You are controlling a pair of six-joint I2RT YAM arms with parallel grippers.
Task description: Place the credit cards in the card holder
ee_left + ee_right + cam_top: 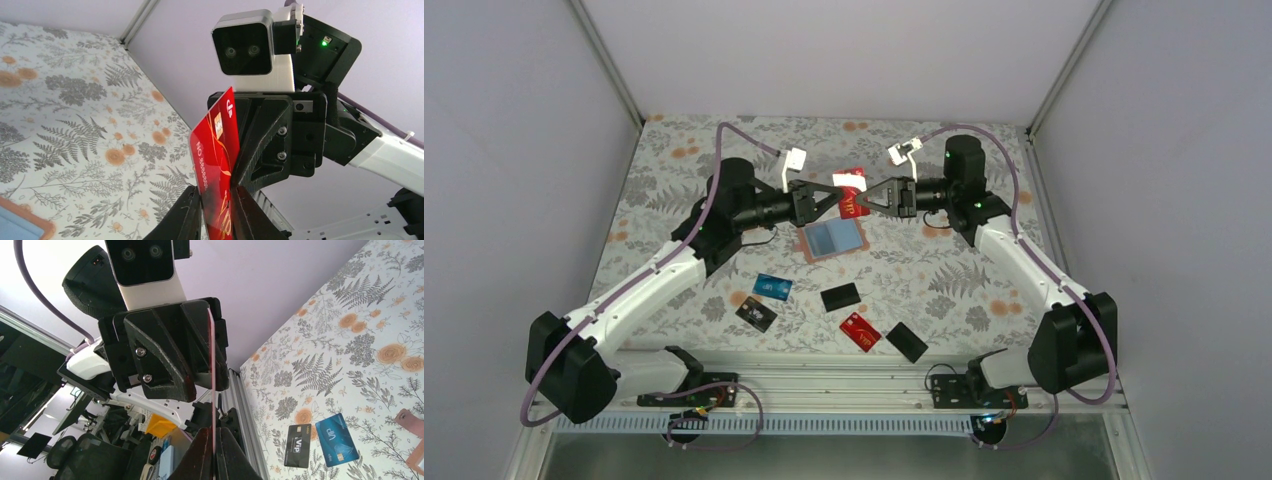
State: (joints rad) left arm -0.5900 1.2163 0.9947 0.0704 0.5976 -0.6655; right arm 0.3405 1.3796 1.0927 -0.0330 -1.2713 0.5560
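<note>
Credit cards (pixel 862 330) lie loose on the fern-printed table (pixel 674 190), five of them toward its near edge, and a sixth is held in the air over the middle. Both arms reach inward and meet at that card.

The left gripper (pixel 835 199) has its jaws on either side of the red card (pixel 215 155), narrowly apart; whether they press it I cannot tell. The right gripper (pixel 871 196) is closed on the same card from the other side, and the right wrist view shows the card edge-on between its fingers.

The card holder (pixel 832 241) lies open on the table, just nearer the bases than the raised card, with a tan rim and a blue inside.

Nearer still, from left, are a marked black card (pixel 756 314), a blue card (pixel 773 287), a plain black card (pixel 840 297), a second red card (pixel 860 334) and another black card (pixel 907 342).
</note>
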